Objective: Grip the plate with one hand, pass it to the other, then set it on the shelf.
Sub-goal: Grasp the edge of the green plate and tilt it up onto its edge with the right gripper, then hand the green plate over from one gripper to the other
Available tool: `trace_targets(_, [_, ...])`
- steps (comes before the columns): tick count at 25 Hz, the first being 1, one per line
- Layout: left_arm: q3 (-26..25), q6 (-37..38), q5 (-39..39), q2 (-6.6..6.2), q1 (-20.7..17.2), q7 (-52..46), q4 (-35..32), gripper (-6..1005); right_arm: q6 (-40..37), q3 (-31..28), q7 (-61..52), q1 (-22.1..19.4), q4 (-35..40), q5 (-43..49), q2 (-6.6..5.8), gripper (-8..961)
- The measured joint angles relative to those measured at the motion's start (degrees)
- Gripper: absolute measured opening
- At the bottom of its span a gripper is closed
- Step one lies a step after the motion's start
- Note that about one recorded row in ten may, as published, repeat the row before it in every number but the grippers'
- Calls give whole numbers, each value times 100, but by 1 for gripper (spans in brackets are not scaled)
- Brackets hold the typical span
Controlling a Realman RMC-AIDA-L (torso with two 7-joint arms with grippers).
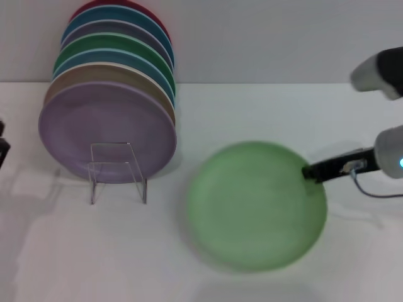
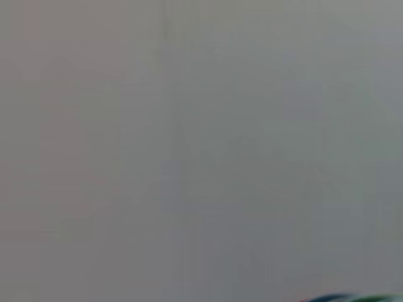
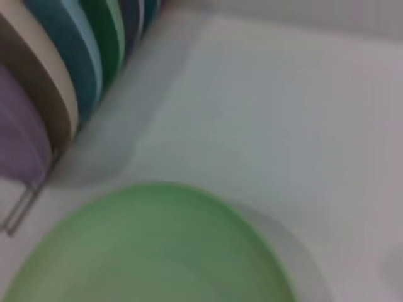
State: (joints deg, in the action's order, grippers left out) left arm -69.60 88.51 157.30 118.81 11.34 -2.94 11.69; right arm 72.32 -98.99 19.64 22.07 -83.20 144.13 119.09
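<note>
Now right claw [image 1: 310,171] clamped on face-up, near-flat plate [image 1: 255,204] rim.

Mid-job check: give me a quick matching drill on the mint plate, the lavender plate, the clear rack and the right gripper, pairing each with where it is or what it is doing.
Things:
1. mint-green plate
2. lavender plate
3. clear rack
4. right gripper

Places or states:
A. front of the upright row of plates
B. at the right edge of the mint-green plate
C. out in the open on the white table, right of the rack
D. right in front of the lavender plate, its front slot unfilled

Pairs: 1-C, 2-A, 3-D, 4-B
</note>
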Motion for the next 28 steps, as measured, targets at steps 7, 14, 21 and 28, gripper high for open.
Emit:
trace_targets(7, [558, -350, 638, -675, -192, -1435, 1494, 781, -831, -72, 1071, -1037, -732, -976, 0, 23])
trace_targets(14, [1439, -3268, 844, -2300, -544, -2271, 4985, 781, -1478, -116, 3191, -1738, -709, -2522, 26, 23])
trace_targets(21, [2377, -5196, 841, -4031, 311, -3693, 7024, 781, -2049, -112, 5267, -1931, -265, -3762, 42, 24])
trace_targets(28, [2440, -7512, 840, -4076, 658, -3351, 7978, 781, -2062, -269, 6385, -1827, 174, -4814, 11, 24])
